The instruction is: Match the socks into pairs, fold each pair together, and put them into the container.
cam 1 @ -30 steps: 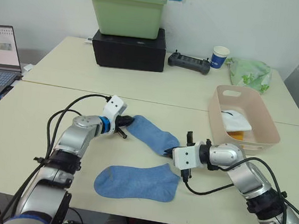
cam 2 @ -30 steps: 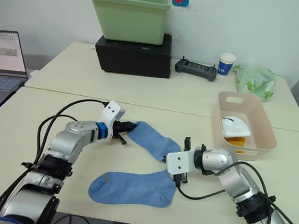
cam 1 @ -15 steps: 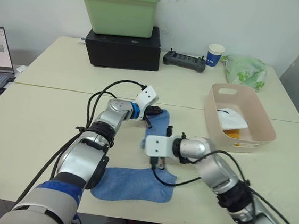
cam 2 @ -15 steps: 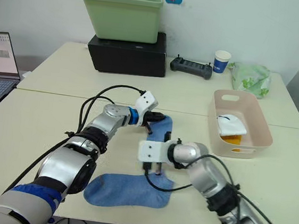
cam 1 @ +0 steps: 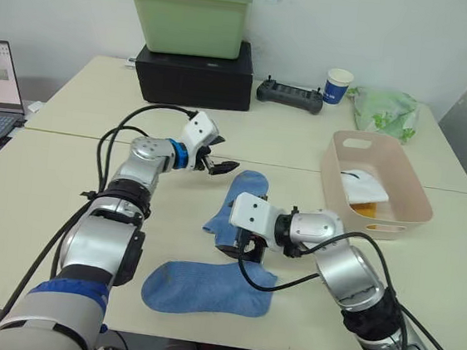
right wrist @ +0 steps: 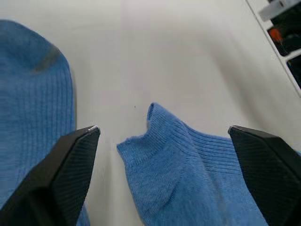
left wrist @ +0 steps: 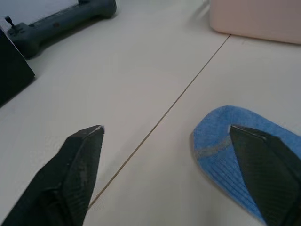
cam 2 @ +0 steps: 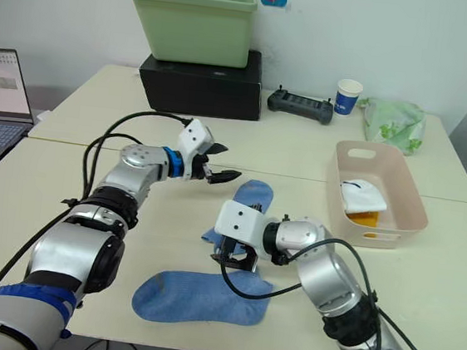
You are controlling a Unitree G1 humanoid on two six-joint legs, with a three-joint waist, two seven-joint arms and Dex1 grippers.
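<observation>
Left gripper (cam 1: 227,168) hangs open by the toe of the upper blue sock (cam 1: 243,199); right gripper (cam 1: 245,247) gapes over its cuff. Second blue sock (cam 1: 205,286) lies flat below; tub (cam 1: 405,211) sits well apart.

near sock (cam 1: 205,286): medium blue, fine ribbed knit
far sock (cam 1: 243,203): the same blue, ribbed at the cuff
container (cam 1: 412,198): pale pink
socks in the container (cam 1: 366,190): white with a dark edge, mustard-yellow seen beneath
tall tub (cam 1: 189,13): light green
box under it (cam 1: 194,81): black
paper cup (cam 1: 337,86): white and blue
bag (cam 1: 384,111): green with white pattern
controller (cam 1: 289,96): dark grey
worktop (cam 1: 38,205): cream
left gripper (cam 2: 215,162): black fingers
right gripper (cam 2: 236,254): black fingers
</observation>
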